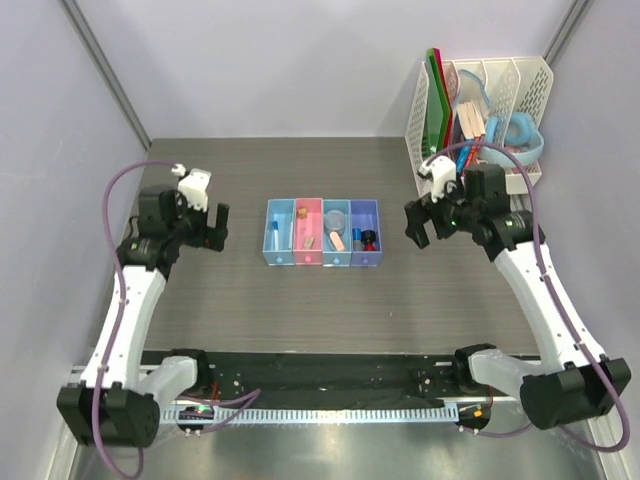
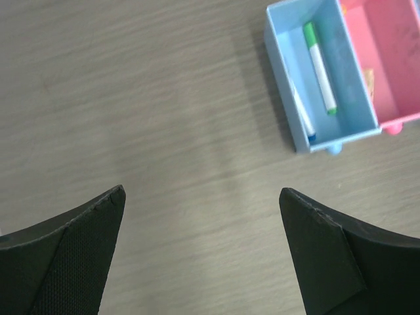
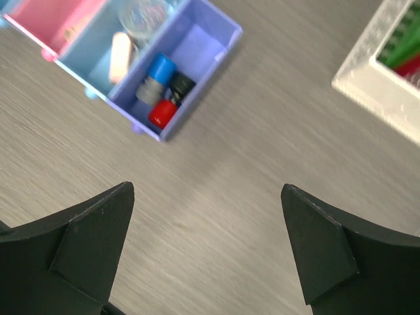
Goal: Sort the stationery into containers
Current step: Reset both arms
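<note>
The four joined bins (image 1: pixel 322 262) stand mid-table. The left light-blue bin (image 2: pixel 279 49) holds white pens (image 2: pixel 319 69). The pink bin (image 2: pixel 387 92) holds a beige eraser (image 1: pixel 308 241). The third bin holds a clear tape roll (image 3: pixel 143 14) and a pink eraser (image 3: pixel 120 56). The violet bin (image 3: pixel 197 42) holds a blue-capped cylinder (image 3: pixel 155 77) and a red-black piece (image 3: pixel 169 102). My left gripper (image 1: pixel 218 228) (image 2: pixel 202 191) is open and empty, left of the bins over bare table. My right gripper (image 1: pixel 415 225) (image 3: pixel 207 187) is open and empty, right of them.
A tall white perforated file rack (image 1: pixel 480 110) stands at the back right, just behind my right arm, with green boards (image 1: pixel 435 95) and a large light-blue ring (image 1: pixel 520 135). Its corner shows in the right wrist view (image 3: pixel 387 72). Grey walls close three sides.
</note>
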`<control>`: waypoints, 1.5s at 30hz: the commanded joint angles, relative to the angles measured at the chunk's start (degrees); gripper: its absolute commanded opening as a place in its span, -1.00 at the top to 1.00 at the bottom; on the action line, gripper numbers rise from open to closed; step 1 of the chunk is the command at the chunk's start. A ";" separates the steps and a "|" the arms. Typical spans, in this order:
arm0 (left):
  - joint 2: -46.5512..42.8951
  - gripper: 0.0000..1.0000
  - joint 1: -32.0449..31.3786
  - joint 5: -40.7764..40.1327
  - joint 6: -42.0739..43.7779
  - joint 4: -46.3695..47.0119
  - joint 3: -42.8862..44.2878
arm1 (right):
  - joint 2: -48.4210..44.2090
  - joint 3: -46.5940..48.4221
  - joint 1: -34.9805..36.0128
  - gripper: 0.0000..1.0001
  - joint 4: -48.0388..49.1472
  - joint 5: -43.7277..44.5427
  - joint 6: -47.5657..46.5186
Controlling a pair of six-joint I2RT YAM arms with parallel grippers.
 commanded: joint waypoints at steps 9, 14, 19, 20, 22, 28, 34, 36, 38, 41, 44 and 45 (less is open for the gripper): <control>-16.47 -1.00 18.91 18.26 1.20 7.90 -16.57 | -11.21 -15.11 -19.96 -0.99 3.09 -16.77 -8.15; -14.71 -1.00 29.55 28.10 -0.12 12.12 -18.60 | -12.09 -16.33 -22.78 -0.99 4.94 -17.65 -7.98; -11.11 -1.00 35.44 33.47 -1.70 13.88 -18.08 | -13.50 -17.92 -26.21 -0.99 7.14 -19.06 -7.01; -10.93 -1.00 35.71 33.74 -1.88 14.14 -18.25 | -13.68 -18.18 -27.09 -0.99 7.23 -19.49 -6.92; -11.02 -1.00 35.63 34.00 -1.96 14.76 -18.69 | -13.94 -18.27 -27.62 -0.99 7.84 -20.81 -6.75; -12.42 -0.99 35.71 33.83 -1.88 15.29 -20.10 | -12.71 -19.77 -32.89 -0.99 10.39 -28.09 -6.75; -13.48 -1.00 35.71 34.62 -2.32 16.25 -20.89 | -13.15 -21.70 -39.31 -0.99 14.44 -33.29 -5.96; -12.95 -0.99 35.71 34.71 -2.23 16.17 -20.89 | -11.23 -21.61 -40.01 -0.99 14.44 -33.91 -5.61; -12.25 -1.00 35.71 34.97 -2.23 15.99 -20.72 | -10.52 -21.52 -40.28 -0.99 14.44 -35.05 -5.34; -12.34 -1.00 35.71 35.32 -2.14 15.90 -20.89 | -11.21 -21.87 -40.28 -0.99 14.44 -35.84 -5.34; -12.34 -0.99 35.63 35.50 -2.14 15.91 -20.98 | -12.97 -22.40 -40.28 -0.99 14.44 -36.81 -5.25; -12.34 -0.99 35.71 35.59 -2.14 15.90 -20.98 | -13.41 -22.66 -40.28 -0.99 14.35 -37.07 -5.34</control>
